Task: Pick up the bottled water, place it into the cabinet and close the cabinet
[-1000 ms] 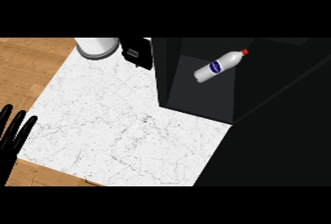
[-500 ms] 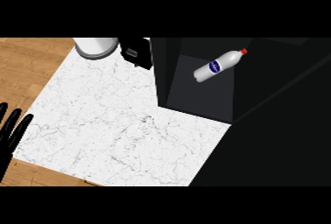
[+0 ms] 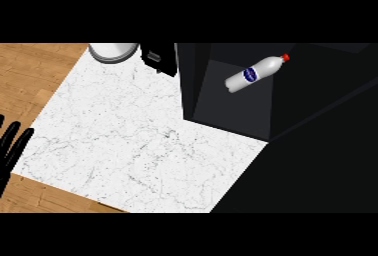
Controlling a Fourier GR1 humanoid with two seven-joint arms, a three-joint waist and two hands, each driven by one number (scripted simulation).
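The bottled water (image 3: 255, 74) lies on its side inside the open cabinet (image 3: 221, 107), tilted, red cap toward the cabinet's upper right, blue label at mid-body, white plastic body rounded and smooth. The cabinet interior is dark and matte; its right side merges into black and its door cannot be made out. Left of the cabinet, the desk (image 3: 125, 140) shows a white marble slab with fine grey veining, set askew on a wood-grain surface (image 3: 37, 75). On the slab's far part, just left of the cabinet, a round white and grey vessel (image 3: 113, 51) is cut off by the upper band, so its type cannot be determined. Between it and the cabinet stands a small black object (image 3: 159, 57), shape indistinct. The left hand (image 3: 11, 145) shows at the view's left edge, well apart from the cabinet, partly cut off, fingers straight and holding nothing. The right hand is not visible.
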